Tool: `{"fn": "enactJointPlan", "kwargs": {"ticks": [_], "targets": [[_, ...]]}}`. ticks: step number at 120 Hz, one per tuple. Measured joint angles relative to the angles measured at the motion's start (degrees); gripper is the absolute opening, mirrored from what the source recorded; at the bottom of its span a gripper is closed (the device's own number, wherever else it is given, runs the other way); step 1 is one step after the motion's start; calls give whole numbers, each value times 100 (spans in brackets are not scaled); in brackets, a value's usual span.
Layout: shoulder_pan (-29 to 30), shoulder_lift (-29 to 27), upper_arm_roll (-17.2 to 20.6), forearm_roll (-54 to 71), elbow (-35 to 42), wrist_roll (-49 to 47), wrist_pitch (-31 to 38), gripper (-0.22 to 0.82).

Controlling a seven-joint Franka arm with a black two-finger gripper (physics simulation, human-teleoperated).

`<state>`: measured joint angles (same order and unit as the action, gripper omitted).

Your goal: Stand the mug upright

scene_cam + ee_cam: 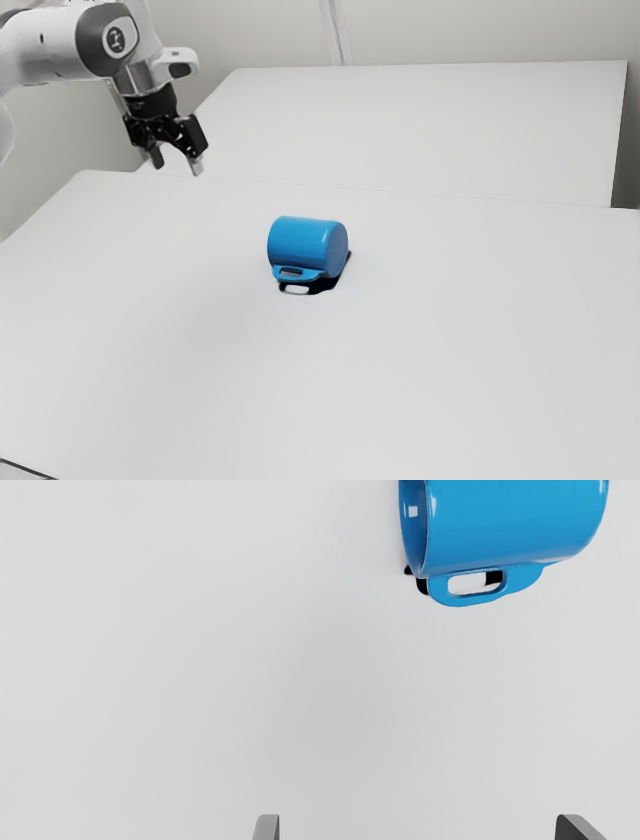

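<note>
Hanging open in the upper left of the exterior view, the black two-finger gripper (177, 164) has its fingers wide apart and holds nothing. It should go above the shiny blue round mug (308, 245), which lies on its side near the middle of that view, then sink slowly. A soft pinch, a small lift and a turn should bring the mouth up. The smooth, flat loop handle (522, 580) could bump the plain white table (450, 360).
</note>
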<state>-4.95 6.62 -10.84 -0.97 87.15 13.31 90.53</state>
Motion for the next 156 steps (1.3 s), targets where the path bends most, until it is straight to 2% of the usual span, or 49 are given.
{"fn": "enactJointPlan", "kwargs": {"ticks": [18,31,56,84,122,156], "targets": [[-51,-3,-95,-265,249,167,421,60],[-552,56,-735,-1024,381,261,528,60],[-650,219,-1196,-2993,1137,535,465,60],[-416,621,-1253,-3863,1329,1044,408,60],[-95,1562,-1204,-4698,787,1663,565,60],[10,1887,-1120,-5217,905,2049,777,60]]}}
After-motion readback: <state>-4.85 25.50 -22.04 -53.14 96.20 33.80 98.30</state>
